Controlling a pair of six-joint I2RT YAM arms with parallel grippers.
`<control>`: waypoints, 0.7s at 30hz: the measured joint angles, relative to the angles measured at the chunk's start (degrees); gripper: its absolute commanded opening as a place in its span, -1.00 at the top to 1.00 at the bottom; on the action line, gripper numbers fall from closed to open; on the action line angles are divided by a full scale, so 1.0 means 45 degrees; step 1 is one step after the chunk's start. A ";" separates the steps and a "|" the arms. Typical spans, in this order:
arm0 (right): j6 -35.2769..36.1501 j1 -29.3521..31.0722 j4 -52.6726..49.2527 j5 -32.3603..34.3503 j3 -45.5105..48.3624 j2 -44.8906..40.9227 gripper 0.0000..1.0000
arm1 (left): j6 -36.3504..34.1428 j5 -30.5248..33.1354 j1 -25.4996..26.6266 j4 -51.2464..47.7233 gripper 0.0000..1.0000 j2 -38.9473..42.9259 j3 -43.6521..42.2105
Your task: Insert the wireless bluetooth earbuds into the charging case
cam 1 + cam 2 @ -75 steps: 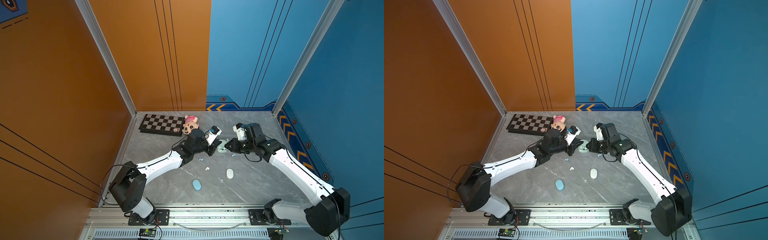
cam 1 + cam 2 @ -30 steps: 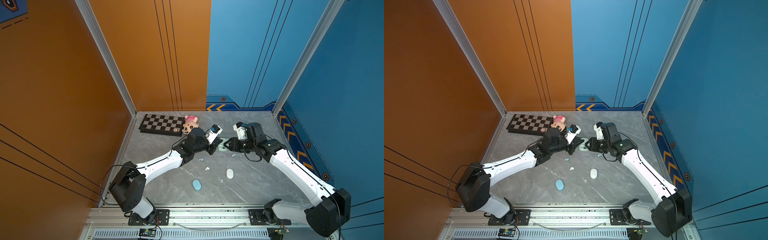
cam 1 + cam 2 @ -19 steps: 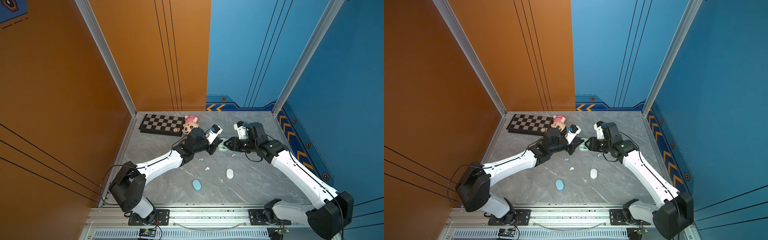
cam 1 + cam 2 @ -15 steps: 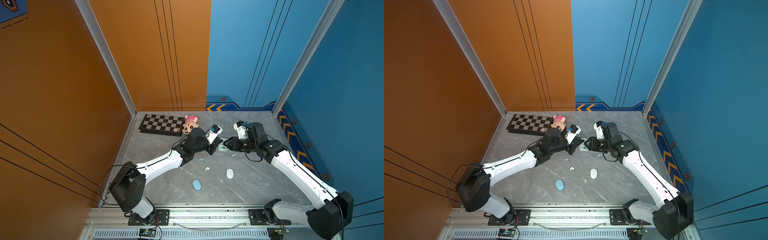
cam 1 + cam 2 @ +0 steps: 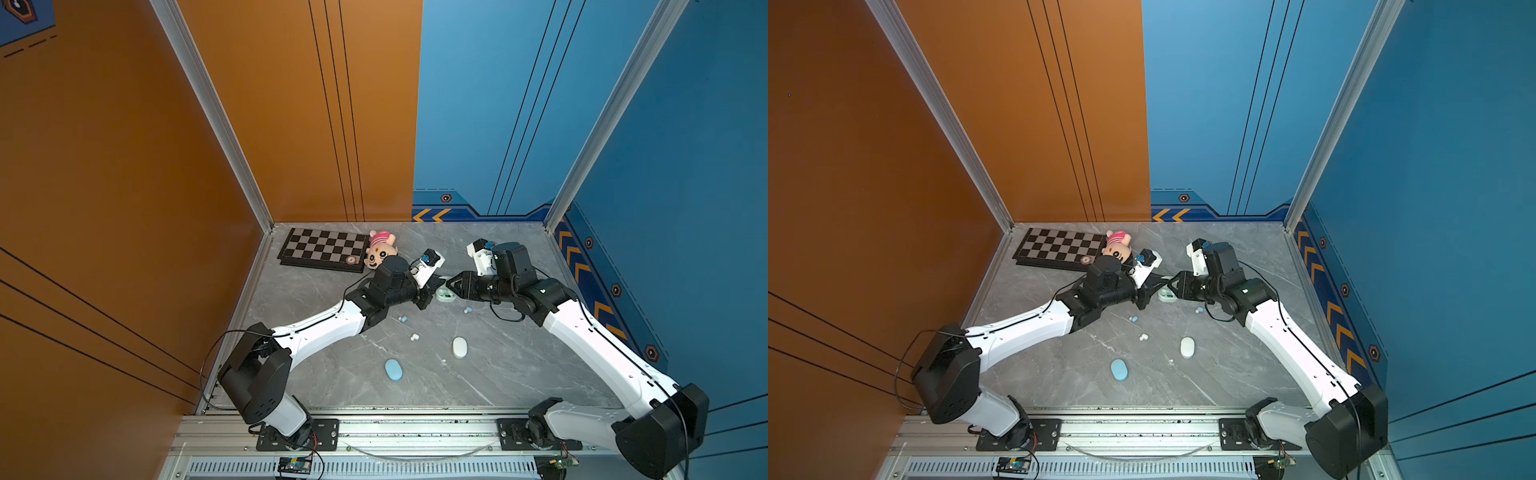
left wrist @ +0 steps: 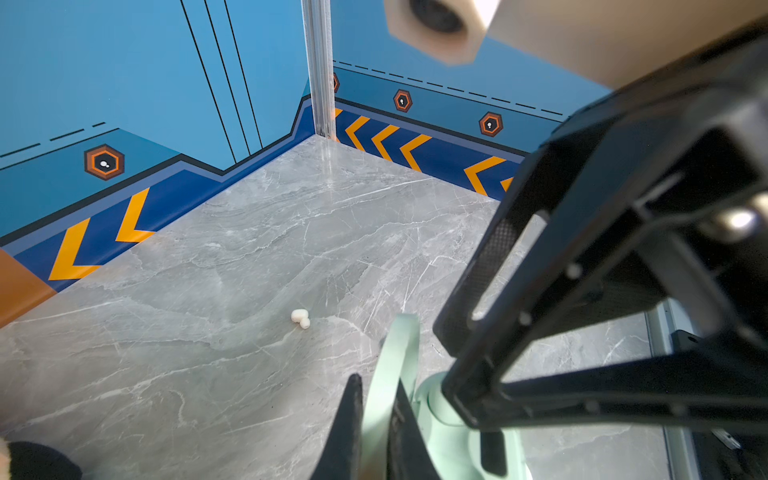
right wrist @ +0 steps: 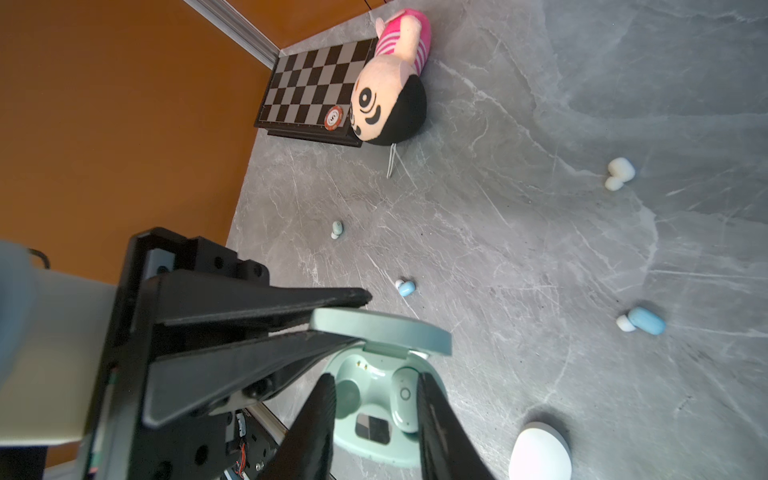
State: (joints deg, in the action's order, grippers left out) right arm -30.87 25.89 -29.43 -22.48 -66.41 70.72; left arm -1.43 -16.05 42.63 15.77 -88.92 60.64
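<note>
The mint charging case [image 5: 444, 295] [image 5: 1166, 296] hangs open in the air above mid-table. My left gripper [image 6: 376, 399] is shut on its raised lid [image 7: 380, 330]. My right gripper [image 7: 376, 380] hovers over the case base with its jaws apart and nothing between them. A mint earbud [image 7: 405, 395] sits in one socket; the other socket is empty. Loose earbuds lie around: a mint one [image 7: 337, 229], a blue one [image 7: 405, 287] [image 5: 402, 319], another blue one [image 7: 644, 321] [image 5: 468, 310] and white ones [image 7: 620, 172] [image 5: 414, 337].
A shut white case [image 5: 459, 347] [image 7: 540, 451] and a shut blue case [image 5: 393, 369] lie nearer the front edge. A chessboard [image 5: 322, 249] and a plush doll [image 5: 380, 249] sit at the back left, close behind my left wrist.
My right gripper has edged in over the open case and its jaws have parted a little. The left gripper keeps its hold on the lid.
</note>
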 measured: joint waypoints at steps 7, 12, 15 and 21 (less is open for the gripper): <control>-0.0403 0.0000 0.0151 0.0160 -0.1044 -0.0277 0.31 | 0.0369 0.1229 -0.1030 0.0165 1.00 0.1360 -0.1491; -0.1015 0.0301 0.0185 0.1001 -0.1554 0.0495 0.21 | 0.0782 0.3143 -0.2011 -0.0015 1.00 0.3808 -0.3332; -0.1030 0.0947 0.0248 0.1511 -0.2127 0.1797 0.16 | 0.1054 0.4401 -0.2613 -0.0850 1.00 0.5581 -0.4051; -0.0350 0.2399 0.0452 0.2030 -0.3735 0.5202 0.09 | 0.1491 0.6717 -0.3628 -0.3279 1.00 0.9049 -0.4682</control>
State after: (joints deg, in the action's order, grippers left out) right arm -32.45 36.69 -27.40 -13.34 -83.22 94.13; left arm 5.28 14.17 26.30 1.02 -48.21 39.57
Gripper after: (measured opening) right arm 0.448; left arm 0.105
